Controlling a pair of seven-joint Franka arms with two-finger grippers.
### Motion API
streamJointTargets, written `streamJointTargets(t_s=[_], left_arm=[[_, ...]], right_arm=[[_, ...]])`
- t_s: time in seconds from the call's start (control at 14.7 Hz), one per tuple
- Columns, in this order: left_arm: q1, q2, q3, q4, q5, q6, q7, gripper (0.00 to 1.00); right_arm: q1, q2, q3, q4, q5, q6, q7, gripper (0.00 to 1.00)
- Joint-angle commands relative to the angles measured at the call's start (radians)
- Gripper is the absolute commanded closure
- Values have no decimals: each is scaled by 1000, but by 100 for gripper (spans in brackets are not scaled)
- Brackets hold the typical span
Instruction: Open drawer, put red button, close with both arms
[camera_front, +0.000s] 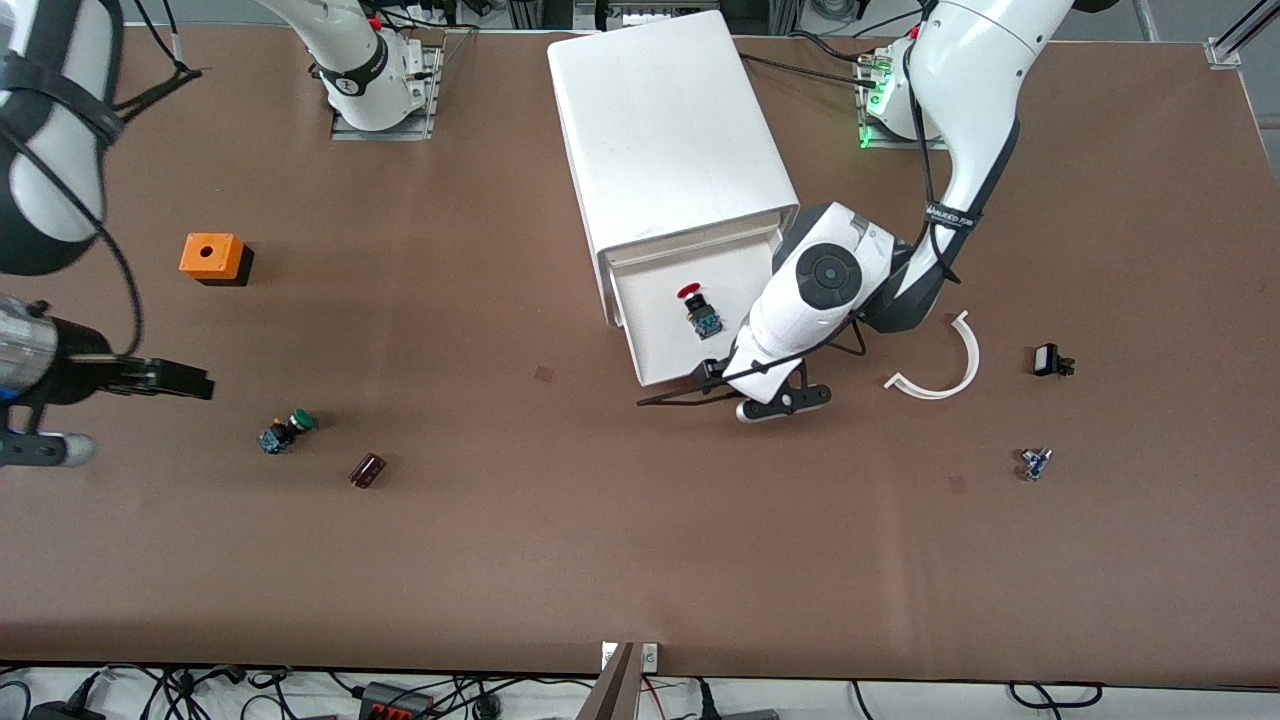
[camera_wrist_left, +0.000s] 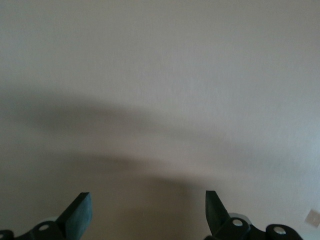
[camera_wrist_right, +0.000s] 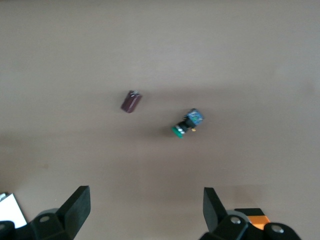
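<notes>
Red-capped, the red button (camera_front: 699, 309) lies on the smooth white floor of the open drawer (camera_front: 660, 340). The left gripper (camera_front: 700, 385), fingers apart and empty, sits at the drawer's front, partly hidden beneath its wrist. Toward the right arm's end, the right gripper (camera_front: 190, 381) waits, fingers apart.

**Both arms extended, fingers spread, nothing held**

The left arm (camera_front: 955, 150) is bent down from its base toward the middle of the bench, its wrist (camera_front: 815, 290) turned low. The left gripper (camera_wrist_left: 147, 212) is held close over a pale surface, its fingers (camera_wrist_left: 77, 212) set wide apart. The right arm (camera_front: 50, 130) is seen at its own end of the bench, forearm held level. The right gripper (camera_wrist_right: 146, 210) hangs over the bench, its fingers (camera_wrist_right: 76, 207) parted and empty.
</notes>
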Motion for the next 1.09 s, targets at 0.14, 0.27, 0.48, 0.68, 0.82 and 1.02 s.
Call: streamJointTargets(t_s=[0.14, 0.27, 0.48, 0.68, 0.82, 1.02], left_arm=[[19, -60, -66, -48, -9, -154, -15, 0], [17, -52, -92, -54, -9, -162, -24, 0], [20, -54, -148, -54, -22, -244, -94, 0], [17, -57, -171, -54, -24, -297, -144, 0], [17, -57, -184, -54, -24, -311, -148, 0], [13, -56, -196, -54, -24, -349, -146, 0]], right_arm=[[-196, -231, 226, -227, -142, 52, -11, 0], [-219, -278, 237, -281, -152, 56, -12, 0], [-216, -344, 240, -373, -158, 67, -11, 0], [-201, -356, 240, -392, -164, 67, -18, 0], [-196, -400, 240, -457, -169, 85, -21, 0], [-187, -483, 240, -603, -186, 191, -21, 0]])
